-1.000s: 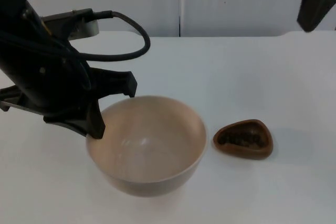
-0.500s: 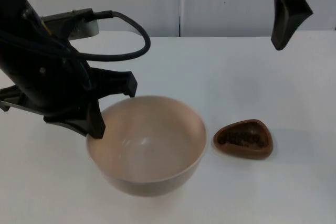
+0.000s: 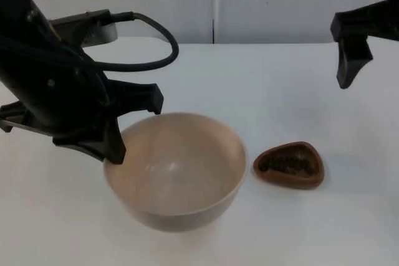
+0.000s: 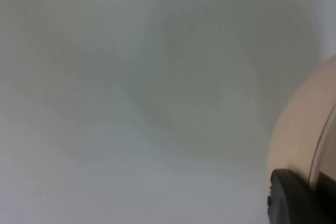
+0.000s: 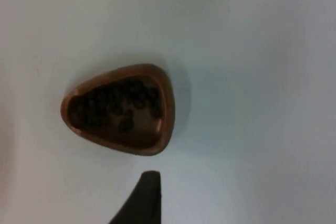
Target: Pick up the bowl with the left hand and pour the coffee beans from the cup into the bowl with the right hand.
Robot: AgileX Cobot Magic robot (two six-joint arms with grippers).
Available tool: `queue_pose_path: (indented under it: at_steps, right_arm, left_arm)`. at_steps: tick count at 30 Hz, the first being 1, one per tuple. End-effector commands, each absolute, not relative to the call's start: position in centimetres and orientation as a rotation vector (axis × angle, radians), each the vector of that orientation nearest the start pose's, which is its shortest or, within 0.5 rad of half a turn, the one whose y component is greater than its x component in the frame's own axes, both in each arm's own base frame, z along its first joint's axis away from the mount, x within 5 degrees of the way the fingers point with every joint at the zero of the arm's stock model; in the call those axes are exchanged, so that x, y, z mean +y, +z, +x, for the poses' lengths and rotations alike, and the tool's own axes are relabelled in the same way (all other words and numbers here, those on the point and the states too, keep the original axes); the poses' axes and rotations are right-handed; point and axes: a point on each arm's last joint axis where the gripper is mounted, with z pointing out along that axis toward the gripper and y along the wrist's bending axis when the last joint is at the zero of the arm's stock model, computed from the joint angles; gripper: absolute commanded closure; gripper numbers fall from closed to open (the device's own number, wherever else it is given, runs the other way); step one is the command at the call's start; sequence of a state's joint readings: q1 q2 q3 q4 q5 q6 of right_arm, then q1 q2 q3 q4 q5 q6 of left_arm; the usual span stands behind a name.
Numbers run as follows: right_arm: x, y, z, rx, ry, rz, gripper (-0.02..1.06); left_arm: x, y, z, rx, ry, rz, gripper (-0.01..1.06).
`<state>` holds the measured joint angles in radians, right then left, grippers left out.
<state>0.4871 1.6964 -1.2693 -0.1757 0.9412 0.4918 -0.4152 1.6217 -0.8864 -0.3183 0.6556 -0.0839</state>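
- Bowl [image 3: 174, 171]: beige, deep, held upright, toward the near left of centre of the white table [image 3: 262, 85] in the top view. We see its inside bare and smooth.
- Left gripper [image 3: 134, 130] sits at the bowl's left rim; one black finger [image 3: 106, 144] runs down the outer wall, another is inside the bowl at the same rim. In the left wrist view a black fingertip [image 4: 299, 198] lies against the bowl's pale wall [image 4: 307, 129]. The fingers are clamped on the rim.
- Whether the bowl's base is touching the table, we cannot tell.
- Cup [image 3: 289, 166]: small, brown, rounded-triangular, standing on the table just beside the bowl on its right, apart from it by a narrow strip of white.
- Coffee beans [image 3: 288, 164]: dark, lying inside the cup; in the right wrist view we see them [image 5: 116, 106] heaped across the cup's [image 5: 119, 109] floor.
- Right gripper [image 3: 350, 66] hangs in the air over the far right of the table, well apart from the cup. One black finger points downward; its fingers stand wide apart. It holds nothing that we can see.
- Grey partition wall [image 3: 212, 4] closes the table's far edge, with a vertical seam near the middle.
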Motion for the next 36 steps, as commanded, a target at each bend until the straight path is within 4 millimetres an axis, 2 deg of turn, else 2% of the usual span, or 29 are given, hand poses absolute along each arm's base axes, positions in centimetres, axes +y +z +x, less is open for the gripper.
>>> queue_pose_path:
  at_steps: [1, 4, 7, 8, 13, 25, 36]
  right_arm:
    - [15.2, 24.9, 31.2, 2.769, 0.03, -0.102, 0.11]
    - [15.8, 24.4, 31.4, 2.761, 0.037, -0.119, 0.11]
    - [17.1, 22.7, 31.5, 2.786, 0.025, -0.172, 0.11]
    - [17.1, 22.7, 31.5, 2.786, 0.025, -0.172, 0.11]
    - [18.0, 20.1, 32.5, 2.795, 0.05, -0.182, 0.11]
    - [18.0, 18.1, 32.8, 2.796, 0.041, -0.237, 0.11]
    - [18.1, 15.7, 33.0, 2.823, 0.011, -0.266, 0.17]
  left_arm:
    - [-13.5, 18.6, 26.0, 2.889, -0.441, 0.133, 1.05]
    - [-13.5, 18.6, 26.0, 2.889, -0.441, 0.133, 1.05]
    - [-13.5, 18.6, 26.0, 2.889, -0.441, 0.133, 1.05]
    - [-13.5, 18.6, 26.0, 2.889, -0.441, 0.133, 1.05]
    - [-13.5, 18.6, 26.0, 2.887, -0.441, 0.133, 1.05]
    - [-13.5, 18.6, 26.0, 2.887, -0.441, 0.133, 1.05]
    - [-13.5, 18.6, 26.0, 2.886, -0.441, 0.133, 1.05]
